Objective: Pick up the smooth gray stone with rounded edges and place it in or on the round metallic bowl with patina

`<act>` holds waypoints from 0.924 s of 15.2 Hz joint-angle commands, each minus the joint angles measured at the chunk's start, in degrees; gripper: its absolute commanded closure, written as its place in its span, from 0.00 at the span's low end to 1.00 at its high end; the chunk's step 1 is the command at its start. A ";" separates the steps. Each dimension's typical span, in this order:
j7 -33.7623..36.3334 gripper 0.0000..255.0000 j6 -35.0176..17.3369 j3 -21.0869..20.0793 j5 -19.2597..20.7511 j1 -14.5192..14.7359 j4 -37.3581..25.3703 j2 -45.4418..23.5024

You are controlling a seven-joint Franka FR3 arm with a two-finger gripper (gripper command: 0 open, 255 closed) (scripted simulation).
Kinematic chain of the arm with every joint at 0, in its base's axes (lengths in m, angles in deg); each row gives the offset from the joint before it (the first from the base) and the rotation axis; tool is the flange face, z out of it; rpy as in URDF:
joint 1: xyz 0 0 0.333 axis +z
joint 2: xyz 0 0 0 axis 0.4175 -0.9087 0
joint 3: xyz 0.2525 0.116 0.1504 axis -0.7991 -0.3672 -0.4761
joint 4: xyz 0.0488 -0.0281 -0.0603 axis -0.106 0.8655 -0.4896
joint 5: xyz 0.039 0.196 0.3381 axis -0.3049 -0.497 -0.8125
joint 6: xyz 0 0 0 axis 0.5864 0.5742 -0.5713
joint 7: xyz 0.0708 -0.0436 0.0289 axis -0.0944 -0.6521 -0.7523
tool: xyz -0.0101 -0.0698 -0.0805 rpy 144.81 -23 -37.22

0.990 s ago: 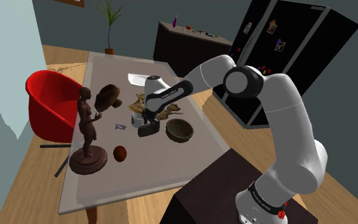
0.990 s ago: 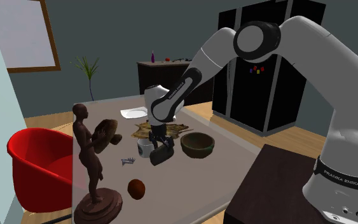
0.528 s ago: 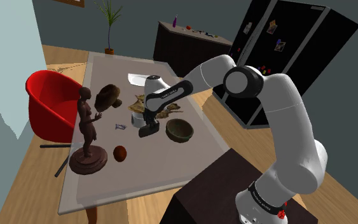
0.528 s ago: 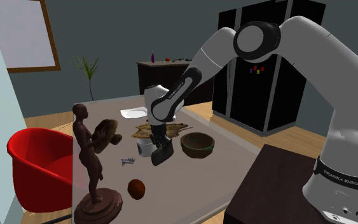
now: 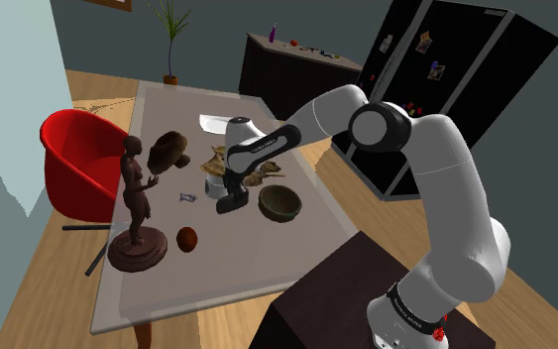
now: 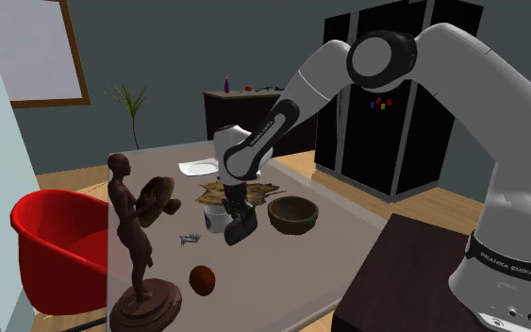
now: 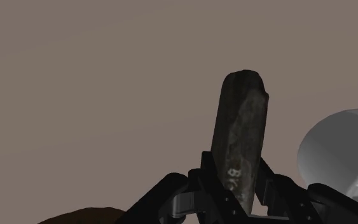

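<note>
A dark grey, elongated stone (image 7: 241, 127) with rounded edges stands between my fingers, and my gripper (image 7: 238, 191) is shut on it. Seen from the shoulder camera, the gripper (image 5: 228, 206) is down at the table top, just left of the round greenish-brown bowl (image 5: 279, 202). In the second exterior view the gripper (image 6: 236, 231) sits low on the table, with the bowl (image 6: 293, 214) a short way to its right. The bowl has nothing in it.
A white cup (image 5: 211, 186) stands right beside the gripper. A brown statue (image 5: 136, 208), a brown ball (image 5: 186, 239), a small metal piece (image 5: 187, 197) and a dark brown lump (image 5: 170, 151) share the table (image 5: 227, 268). A red chair (image 5: 73, 159) stands off the table's left side.
The fingers have gone from apart to shut on the stone. The arm has barely moved.
</note>
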 commanded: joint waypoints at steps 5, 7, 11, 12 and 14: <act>-0.40 1.00 2.18 -0.55 -0.54 -0.44 1.27 3.34; -0.54 1.00 3.01 -0.75 -0.75 -0.58 1.61 4.51; -0.84 1.00 4.75 -1.14 -1.18 -0.85 2.12 6.76; -0.92 1.00 5.18 -1.24 -1.29 -0.92 2.24 7.32; -1.09 1.00 6.11 -1.43 -1.52 -1.04 2.36 8.38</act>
